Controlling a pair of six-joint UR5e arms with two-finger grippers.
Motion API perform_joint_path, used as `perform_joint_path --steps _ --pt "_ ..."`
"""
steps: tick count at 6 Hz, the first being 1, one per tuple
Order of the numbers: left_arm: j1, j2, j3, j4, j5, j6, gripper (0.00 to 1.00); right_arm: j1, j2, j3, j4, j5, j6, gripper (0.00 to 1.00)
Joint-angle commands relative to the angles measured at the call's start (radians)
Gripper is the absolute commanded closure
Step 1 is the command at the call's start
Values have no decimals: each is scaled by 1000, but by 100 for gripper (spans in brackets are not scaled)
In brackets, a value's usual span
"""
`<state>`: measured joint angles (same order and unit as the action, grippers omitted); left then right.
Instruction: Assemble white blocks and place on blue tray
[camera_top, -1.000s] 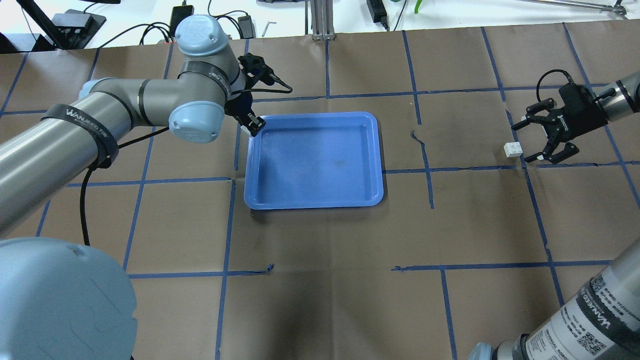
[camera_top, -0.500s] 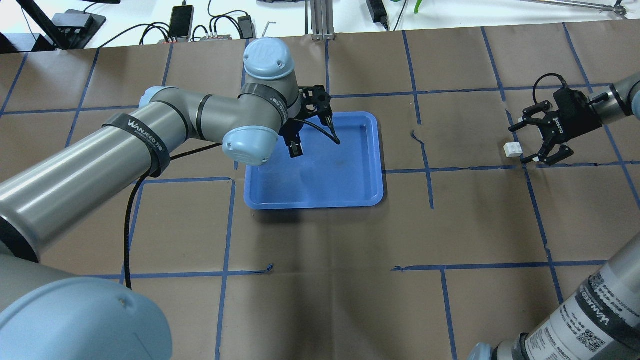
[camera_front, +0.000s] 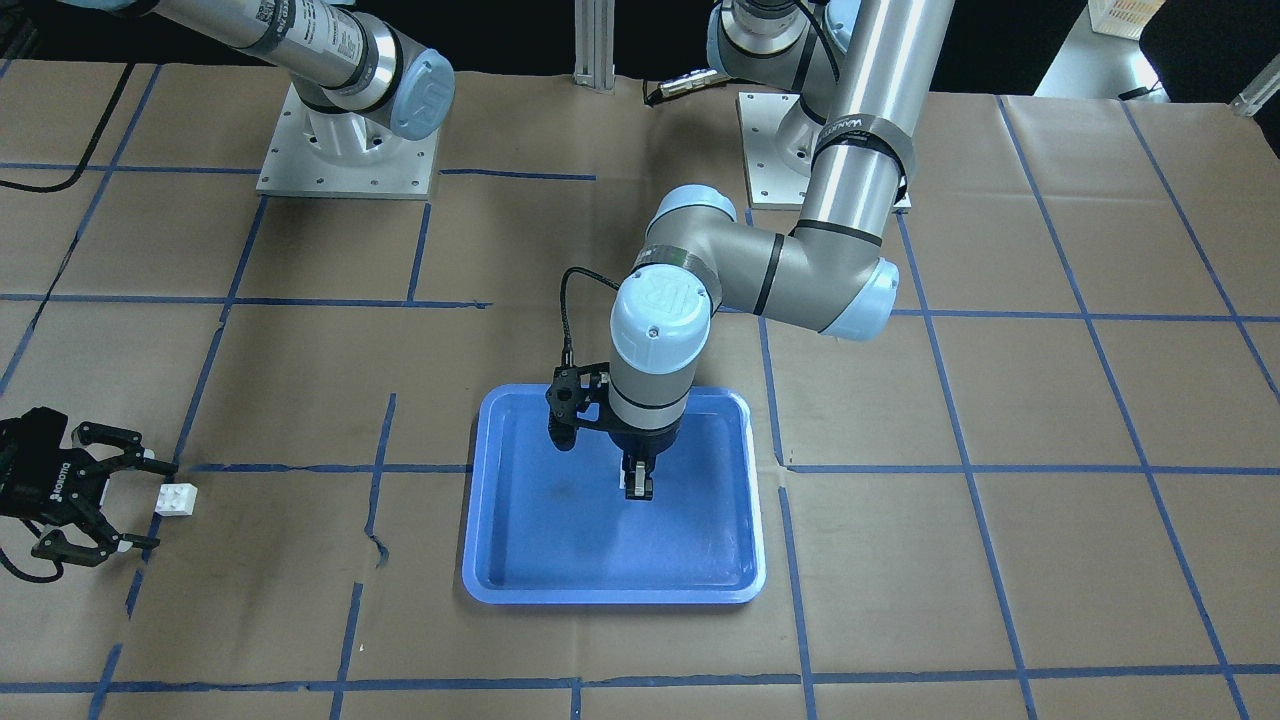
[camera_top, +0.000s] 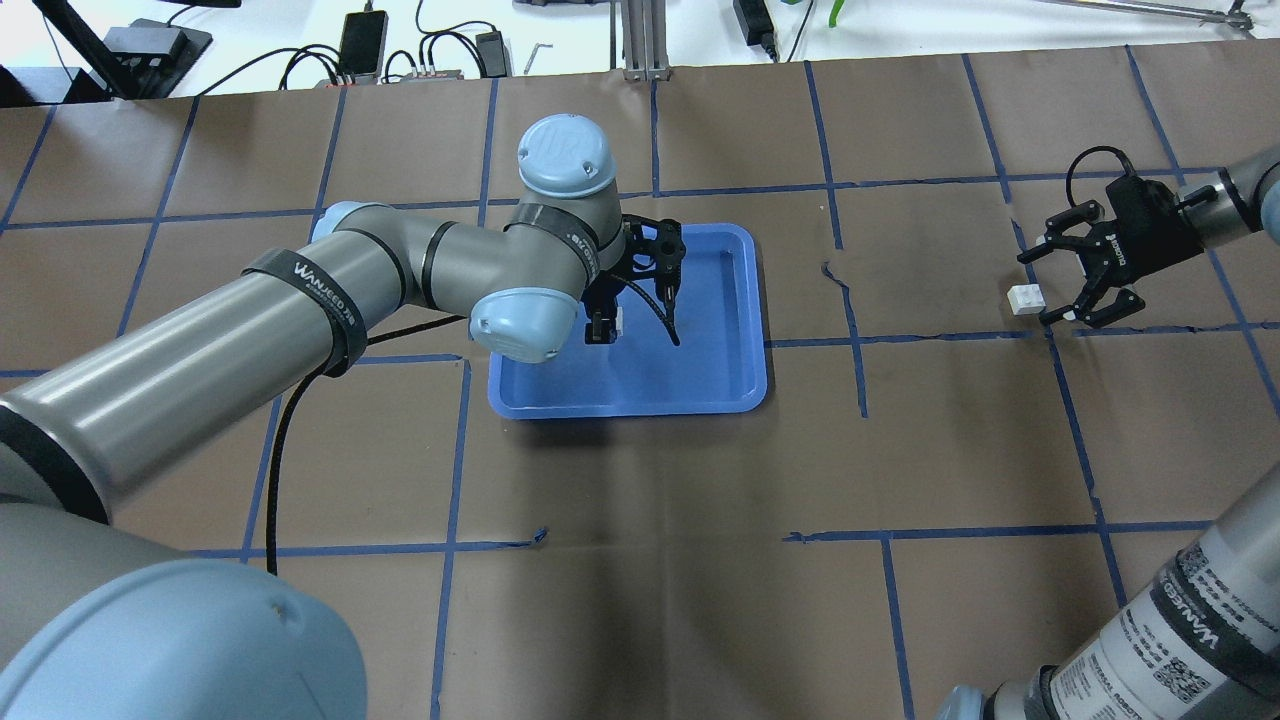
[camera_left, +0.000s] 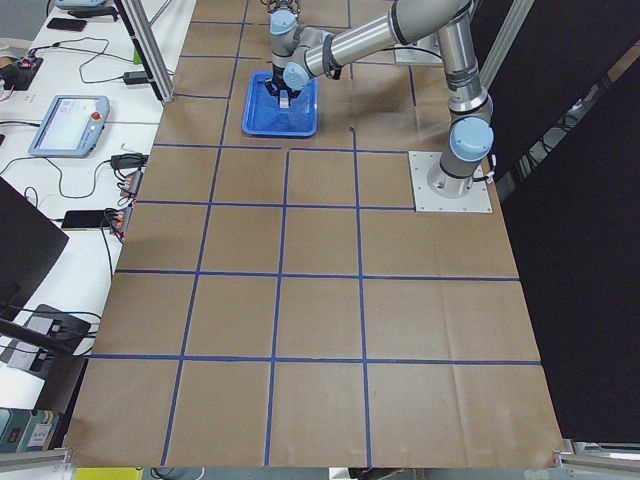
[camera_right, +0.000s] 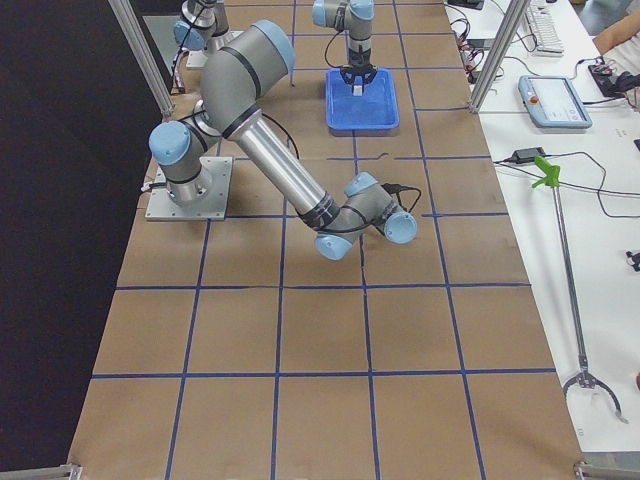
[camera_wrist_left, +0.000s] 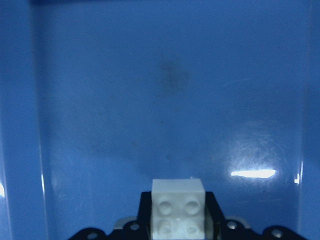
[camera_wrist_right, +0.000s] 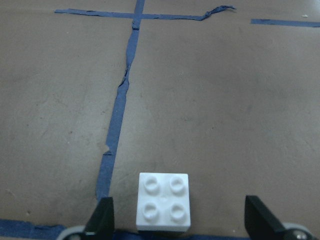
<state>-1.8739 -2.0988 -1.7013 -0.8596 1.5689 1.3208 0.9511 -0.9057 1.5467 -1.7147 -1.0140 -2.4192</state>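
Assembly barely begun: the left end effector, clamped on a white block, hangs over the middle of the blue tray. The second white block sits on the desk well to the tray's right, ungripped between the spread tips of the right end effector. The blocks remain unjoined, and neither rests in the tray. A second earlier the left arm was at the tray's far left corner; it has since swung inward, while the right arm has barely shifted.
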Motion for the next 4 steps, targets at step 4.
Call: perform_joint_path --steps 4 --pt "-2 -10 -41 44 -3 -169 82 0 -9 -7 6 44 -4 66"
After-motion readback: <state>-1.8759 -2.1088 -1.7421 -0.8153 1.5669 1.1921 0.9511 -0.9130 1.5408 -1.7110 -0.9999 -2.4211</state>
